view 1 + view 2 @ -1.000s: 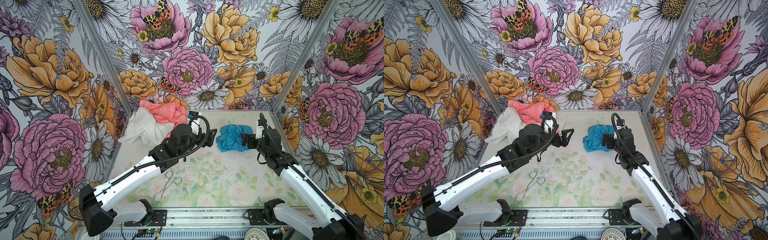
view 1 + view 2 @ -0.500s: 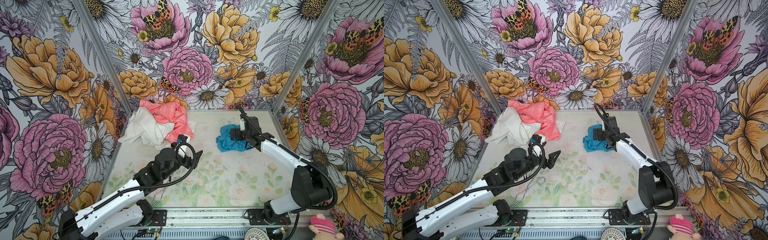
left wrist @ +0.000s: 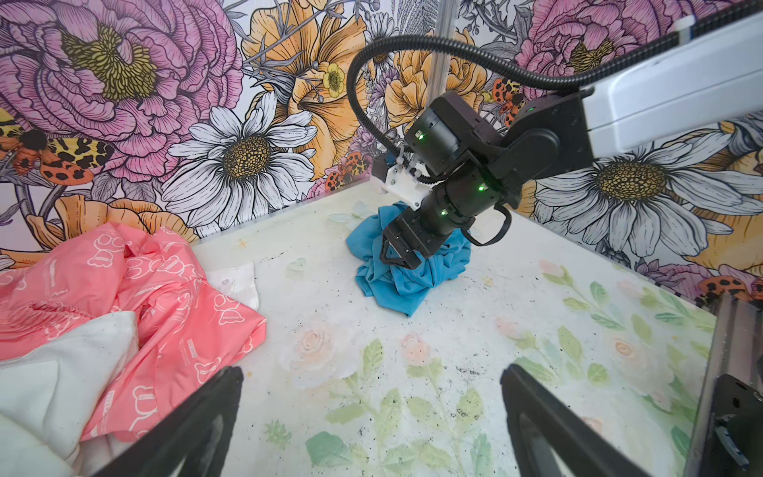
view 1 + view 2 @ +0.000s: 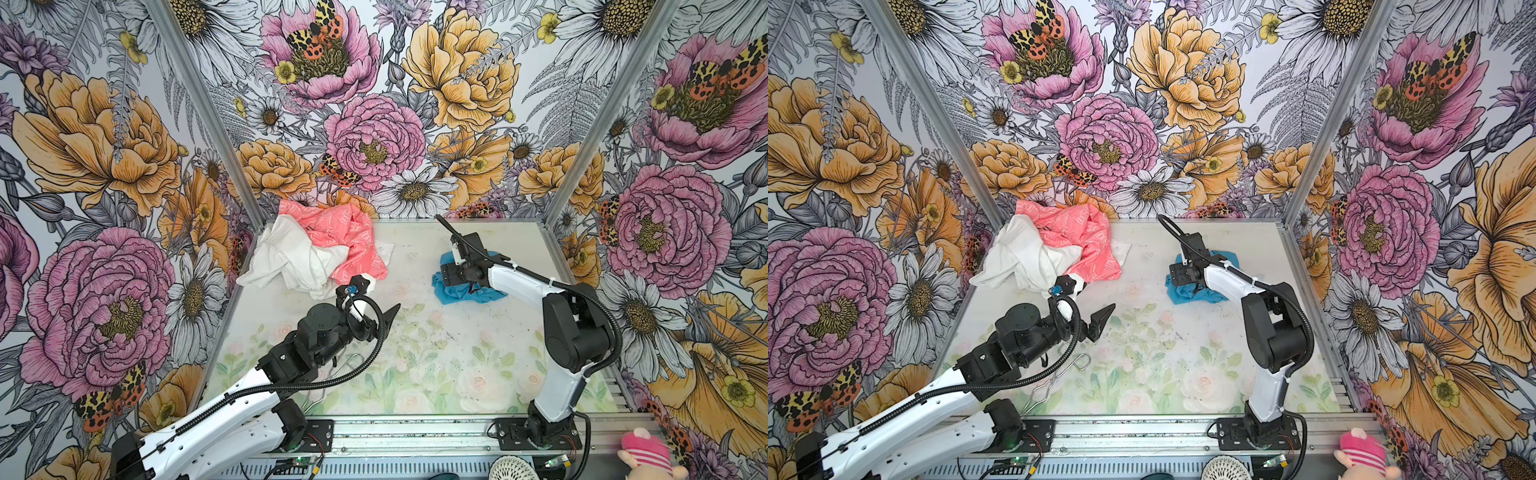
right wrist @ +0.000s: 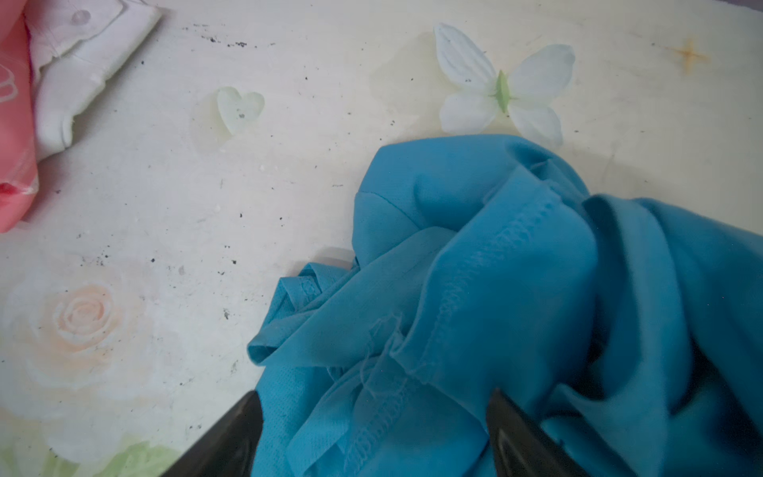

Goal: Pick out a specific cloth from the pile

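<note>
While the left gripper point(image 3: 371, 371) now sits drawn back toward the front of the table point(image 4: 436, 374), jaws spread wide and holding nothing, a second ago it reached to the middle, just beside the cloth point(image 4: 469, 293); that leaves the pick to the right arm alone. That arm has folded up at its elbow, and the right gripper point(image 5: 373, 396) has tipped down onto the top of the crumpled turquoise fabric instead of standing level beside it. Seen from the right wrist, its two dark fingers stand apart with a hemmed fold bulging up between them; the jaws look unclosed and nothing is lifted. My reading is that the grasp is about to be made, not yet made. In both top views the cloth lies on bare table toward the far right, well apart from the pile point(image 4: 316, 249) in the far left corner, where the white cloth point(image 4: 291, 257) and the coral-pink cloth point(image 4: 345, 232) overlap. No bin, tray or basket shows on the table, so nothing is held in one. A pale ribbed round thing point(image 4: 511, 469) is cut off at the front rail, and I cannot tell whether it is a container.
</note>
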{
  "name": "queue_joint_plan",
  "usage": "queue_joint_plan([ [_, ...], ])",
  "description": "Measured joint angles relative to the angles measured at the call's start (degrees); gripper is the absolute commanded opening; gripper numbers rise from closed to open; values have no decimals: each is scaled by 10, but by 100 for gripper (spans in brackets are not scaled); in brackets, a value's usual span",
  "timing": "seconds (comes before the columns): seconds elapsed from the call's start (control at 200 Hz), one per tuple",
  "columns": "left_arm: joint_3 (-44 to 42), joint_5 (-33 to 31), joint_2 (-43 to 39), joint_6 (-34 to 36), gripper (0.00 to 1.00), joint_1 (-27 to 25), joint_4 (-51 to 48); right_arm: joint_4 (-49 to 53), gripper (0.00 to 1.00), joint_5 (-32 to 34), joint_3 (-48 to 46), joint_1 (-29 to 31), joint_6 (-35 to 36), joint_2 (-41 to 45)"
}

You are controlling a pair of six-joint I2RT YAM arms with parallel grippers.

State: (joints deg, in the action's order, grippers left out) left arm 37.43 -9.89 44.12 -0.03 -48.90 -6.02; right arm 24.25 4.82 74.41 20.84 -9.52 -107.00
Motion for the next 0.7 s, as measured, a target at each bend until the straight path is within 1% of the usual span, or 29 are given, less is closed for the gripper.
queue_joint_plan([
  [0.25,-1,0,5,0,99,0,1,37,76,38,32,5,4,-64],
  [0.355,-1,0,8,0,99,0,1,54,69,48,51,5,4,-82],
  [0.44,-1,0,8,0,99,0,2,68,59,53,68,5,6,-93],
  [0.515,-1,0,8,0,99,0,2,77,47,57,78,4,2,-99],
  [0.63,-1,0,7,0,99,0,2,86,24,59,83,-3,0,-101],
  [0.701,-1,0,7,0,98,0,2,89,15,59,83,-12,1,-101],
])
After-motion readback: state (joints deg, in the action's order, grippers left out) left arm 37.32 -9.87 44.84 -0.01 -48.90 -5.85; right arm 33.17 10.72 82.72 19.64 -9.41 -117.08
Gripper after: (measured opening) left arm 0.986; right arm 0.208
